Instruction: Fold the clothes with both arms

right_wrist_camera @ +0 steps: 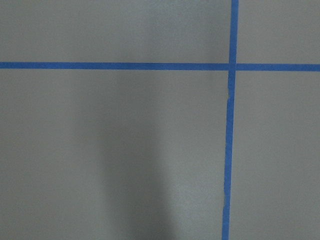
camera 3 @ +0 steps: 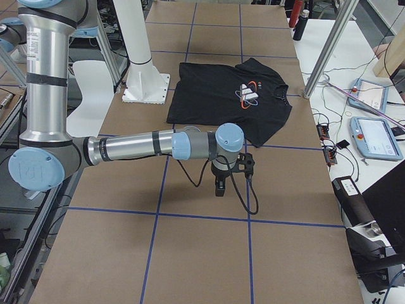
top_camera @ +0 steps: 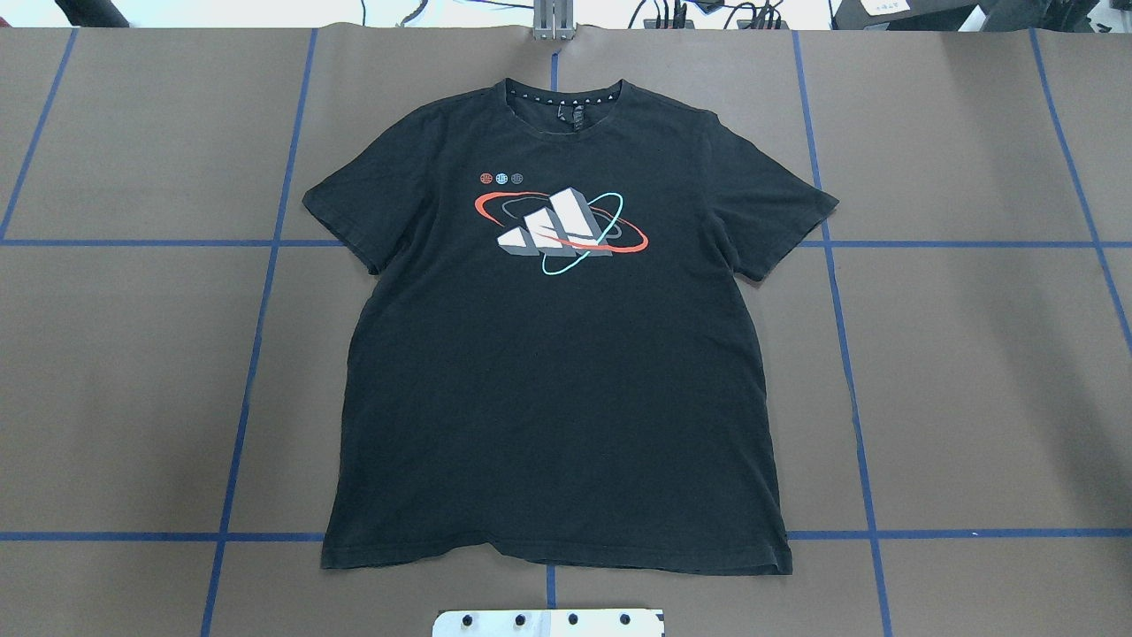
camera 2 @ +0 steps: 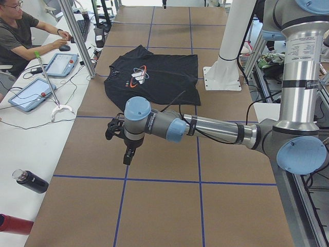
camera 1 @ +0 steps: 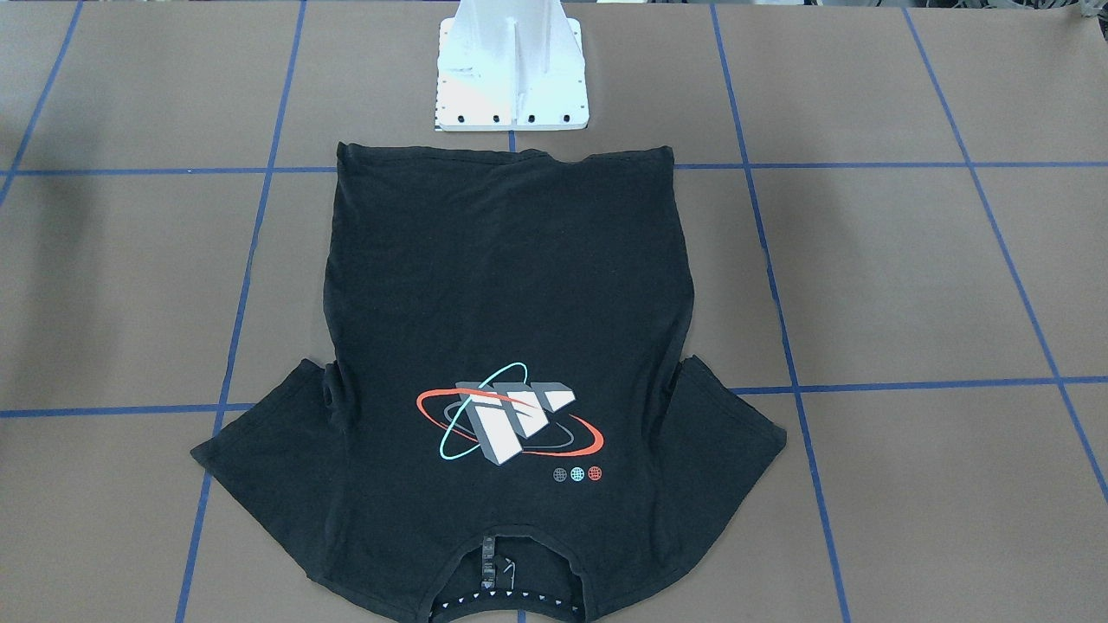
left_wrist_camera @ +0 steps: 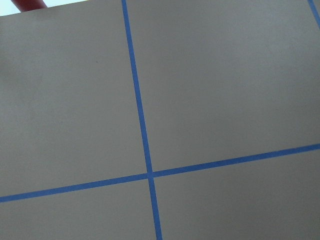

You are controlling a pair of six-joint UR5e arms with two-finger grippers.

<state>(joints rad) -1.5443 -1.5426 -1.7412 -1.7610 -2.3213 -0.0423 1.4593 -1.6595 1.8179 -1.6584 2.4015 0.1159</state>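
Where blue tape lines (top_camera: 256, 354) cross the brown paper-covered bench (top_camera: 973, 398), a black short-sleeved T-shirt (top_camera: 548, 398) of soft matte fabric lies flat and face up at the middle of the overhead view. Its neckline (top_camera: 566, 99), dotted with small white marks, points to 12 o'clock. The straight hem lies at 6 o'clock, and the sleeves spread toward 10 and 2 o'clock. On the chest is a printed graphic (top_camera: 559, 232) of slanted white-grey blocks ringed by red and cyan ellipses, with three tiny round dots at its 10 o'clock. The cloth is mostly smooth, with slight ripples along the hem and sides. At 6 o'clock, just beyond the hem, stands the white bolted metal pedestal (camera 1: 512, 78).

Both arms are well apart from the shirt. The grey-and-silver tubular left arm (camera 2: 216, 128), with light-blue joint caps, stretches low over bare bench, its black left pincer (camera 2: 127, 157) pointing down. The right arm (camera 3: 139, 145) lies likewise at the other end, its right pincer (camera 3: 219, 189) also pointing down. I cannot tell whether either pincer's fingers are apart or together. Each wrist view shows brown paper and a tape crossing, the left one also a bit of a red object and a white surface at its top left corner.

Beside the bench a seated person (camera 2: 20, 36) works near two flat control tablets (camera 2: 61, 64), and a dark bottle (camera 2: 31, 181) lies nearby.
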